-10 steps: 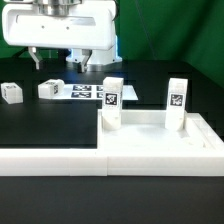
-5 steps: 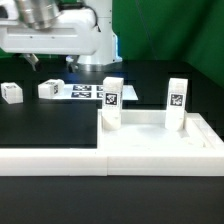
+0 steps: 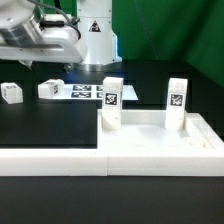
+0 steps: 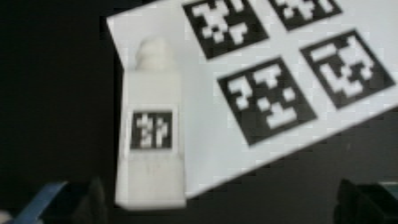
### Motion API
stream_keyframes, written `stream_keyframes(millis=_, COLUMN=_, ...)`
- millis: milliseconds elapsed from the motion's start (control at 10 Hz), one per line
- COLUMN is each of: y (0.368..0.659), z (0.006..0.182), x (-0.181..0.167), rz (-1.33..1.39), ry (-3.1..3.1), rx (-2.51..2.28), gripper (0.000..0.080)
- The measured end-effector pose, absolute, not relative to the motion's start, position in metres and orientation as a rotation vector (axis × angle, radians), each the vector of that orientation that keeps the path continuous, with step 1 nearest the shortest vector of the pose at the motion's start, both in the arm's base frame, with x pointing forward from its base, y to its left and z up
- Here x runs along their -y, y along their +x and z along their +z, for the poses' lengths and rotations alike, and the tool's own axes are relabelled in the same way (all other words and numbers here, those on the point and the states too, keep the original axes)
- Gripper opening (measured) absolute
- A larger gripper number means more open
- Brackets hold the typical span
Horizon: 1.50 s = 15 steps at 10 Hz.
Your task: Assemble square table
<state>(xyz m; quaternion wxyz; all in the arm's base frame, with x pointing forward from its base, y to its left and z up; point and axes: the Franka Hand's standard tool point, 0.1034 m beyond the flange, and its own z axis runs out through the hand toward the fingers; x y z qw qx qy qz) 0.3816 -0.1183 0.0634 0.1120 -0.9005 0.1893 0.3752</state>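
The square table's white slab lies at the exterior view's right, against the low border wall. Two tagged legs stand upright on its far corners. A third leg lies on the black table by the marker board, and a fourth leg lies further to the exterior view's left. My gripper hangs open above the third leg, holding nothing. In the wrist view that leg lies lengthwise across the marker board's edge, nearer one finger of my gripper.
A long low white border wall runs along the near side of the black table. The arm's white body fills the upper part of the exterior view's left.
The arm has swung toward the exterior view's left and tilted. The gripper has stayed open, and no part has moved.
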Motion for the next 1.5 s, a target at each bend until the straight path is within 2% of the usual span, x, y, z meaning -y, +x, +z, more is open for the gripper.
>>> stream_keyframes(millis=100, y=0.38, z=0.058, x=0.12, rz=1.18, ry=-2.6, rx=-0.549, gripper=0.0649)
stream_keyframes(millis=300, y=0.353, z=0.04, x=0.128, rz=1.401, ry=-2.43, rx=-0.556, gripper=0.0649)
stream_keyframes(millis=400, y=0.35, z=0.033, x=0.132, rz=1.468, ry=-2.382, rx=-0.56, gripper=0.0649)
stream_keyframes(millis=700, y=0.353, z=0.034, x=0.133, rz=1.473, ry=-2.405, rx=-0.541, gripper=0.0649)
stream_keyframes(millis=1000, y=0.367, z=0.041, x=0.146, rz=1.435, ry=-2.543, rx=-0.436, gripper=0.0649)
stream_keyframes(millis=1500, y=0.369, z=0.038, x=0.146, rz=1.425, ry=-2.589, rx=-0.481, gripper=0.0649)
